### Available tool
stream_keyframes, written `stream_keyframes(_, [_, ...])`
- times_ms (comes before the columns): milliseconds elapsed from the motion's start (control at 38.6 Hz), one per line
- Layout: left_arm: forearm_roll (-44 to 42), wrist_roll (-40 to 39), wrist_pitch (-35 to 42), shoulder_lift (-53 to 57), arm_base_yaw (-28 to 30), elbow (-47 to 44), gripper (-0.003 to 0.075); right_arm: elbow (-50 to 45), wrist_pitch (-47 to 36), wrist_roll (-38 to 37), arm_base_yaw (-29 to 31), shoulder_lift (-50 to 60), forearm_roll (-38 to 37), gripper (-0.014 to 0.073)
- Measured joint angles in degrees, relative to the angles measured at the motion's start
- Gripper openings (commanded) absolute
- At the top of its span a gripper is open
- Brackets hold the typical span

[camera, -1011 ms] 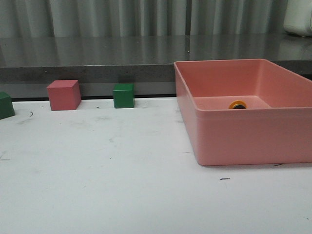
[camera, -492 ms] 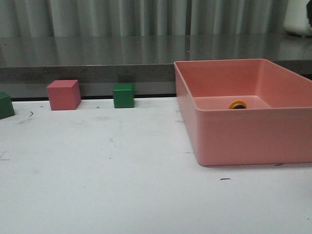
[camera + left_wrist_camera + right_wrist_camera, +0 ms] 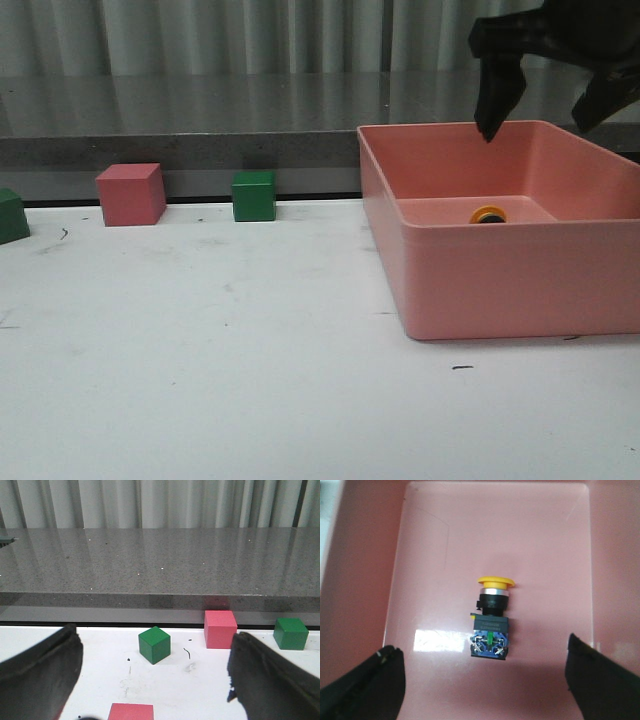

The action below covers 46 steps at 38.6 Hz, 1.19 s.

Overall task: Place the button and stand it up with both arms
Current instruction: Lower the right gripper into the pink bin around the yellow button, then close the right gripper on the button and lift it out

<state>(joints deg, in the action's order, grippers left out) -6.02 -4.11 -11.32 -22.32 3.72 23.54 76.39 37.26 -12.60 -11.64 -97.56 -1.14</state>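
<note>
1. While the right gripper (image 3: 545, 115) hangs above the far part of the pink bin (image 3: 500, 285) in the front view, its two black fingers (image 3: 497, 90) point down and stand wide apart; nothing is between them.
2. Push button (image 3: 491, 620) lies on its side on the bin floor (image 3: 445, 555) in the right wrist view; yellow mushroom cap (image 3: 496, 582) points away from the fingertips, black base with bluish terminals (image 3: 490, 644) faces toward them; silver collar sits just under the cap.
3. Button sits between the lines of the two right fingers (image 3: 365, 685), nearer the one on that side than the other, and touches neither; jaws are clear above it.
4. Front view shows only the yellow cap rim of the button (image 3: 489, 215) over the bin's near wall, near the bin's middle; it lies below the gripper.
5. Left gripper (image 3: 155, 680) appears only in its wrist view; fingers (image 3: 37, 670) spread wide, holding nothing.
6. Beyond the left fingers, on the white table (image 3: 200, 685): green cube (image 3: 154, 644), pink cube (image 3: 220, 629), second green cube (image 3: 290, 633); another pink block (image 3: 131, 712) lies partly cut off at the frame edge.
7. Front view: pink cube (image 3: 131, 194) and green cube (image 3: 254, 196) stand well apart from the bin at the table's far edge; a further green block (image 3: 12, 216) is cut off at the left.
</note>
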Motion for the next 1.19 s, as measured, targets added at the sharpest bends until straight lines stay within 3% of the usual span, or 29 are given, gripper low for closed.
stream_keyframes(233, [0.0, 0.0, 0.0, 0.0, 0.0, 0.0, 0.0565, 12.1, 10.0, -1.0, 0.4, -12.7, 0.0, 0.0661])
stream_keyframes(648, [0.0, 0.0, 0.0, 0.0, 0.0, 0.0, 0.0565, 20.4, 13.8, -1.5, 0.6, -25.6, 0.0, 0.0659])
stream_keyframes(726, [0.0, 0.0, 0.0, 0.0, 0.0, 0.0, 0.0565, 20.4, 14.0, -1.6, 0.6, -26.4, 0.0, 0.0612])
stream_keyframes(985, [0.0, 0.0, 0.0, 0.0, 0.0, 0.0, 0.0565, 20.5, 14.3, -1.9, 0.6, -26.6, 0.1, 0.0290])
stream_keyframes(1192, [0.0, 0.0, 0.0, 0.0, 0.0, 0.0, 0.0565, 22.9, 17.6, -2.1, 0.6, -26.6, 0.3, 0.0276])
